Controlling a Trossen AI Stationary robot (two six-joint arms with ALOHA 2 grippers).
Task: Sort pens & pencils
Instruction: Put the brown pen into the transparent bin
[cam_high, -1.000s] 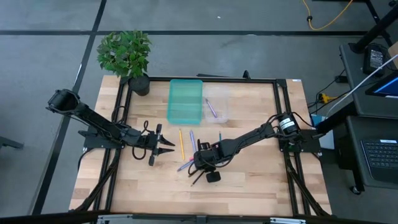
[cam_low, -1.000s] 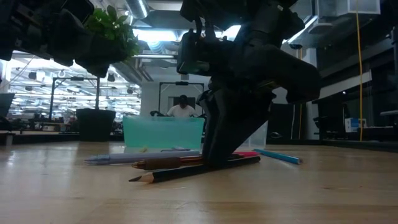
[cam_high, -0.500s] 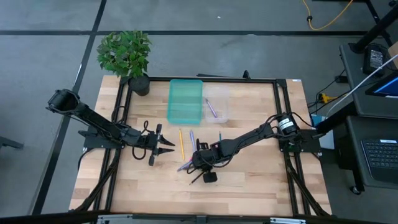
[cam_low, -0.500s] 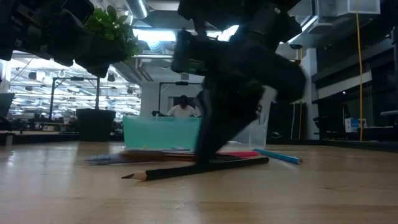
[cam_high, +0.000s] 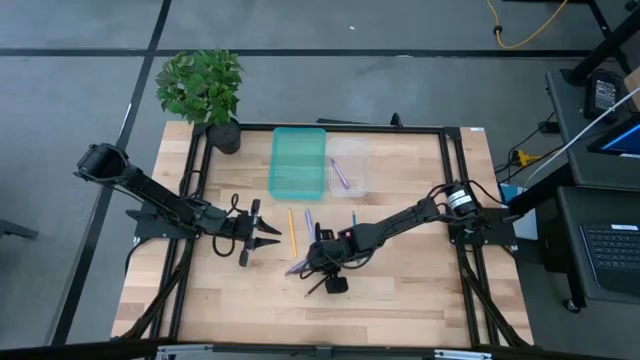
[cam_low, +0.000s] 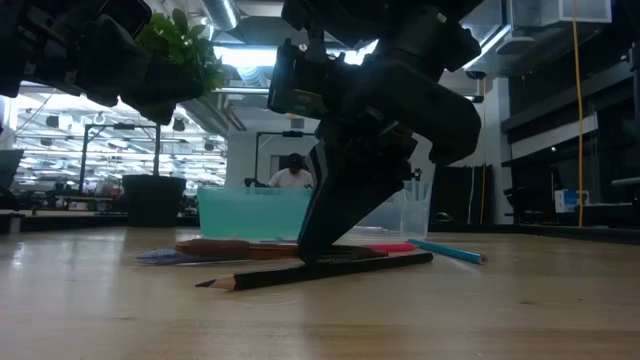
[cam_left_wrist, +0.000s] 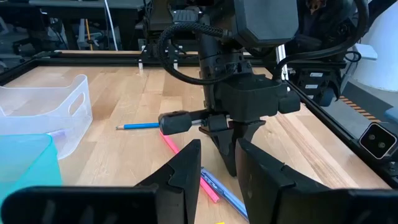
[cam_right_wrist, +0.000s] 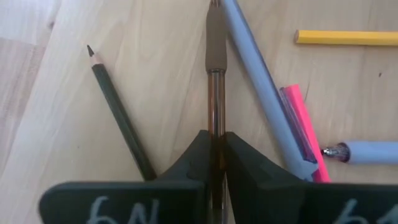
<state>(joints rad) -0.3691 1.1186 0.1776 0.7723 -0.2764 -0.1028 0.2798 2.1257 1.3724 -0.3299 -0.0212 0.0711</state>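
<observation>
The right gripper (cam_right_wrist: 214, 146) pinches a brown pen (cam_right_wrist: 215, 68), a black pencil (cam_right_wrist: 118, 115) just beside it; the left gripper (cam_high: 262, 236) waits spread, well apart.

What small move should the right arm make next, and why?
Probably lift straight up. The right tool has its fingers shut on the brown pen, which lies between the black pencil and a grey-blue pen. A straight rise would likely disturb neither. The left tool waits apart.
</observation>
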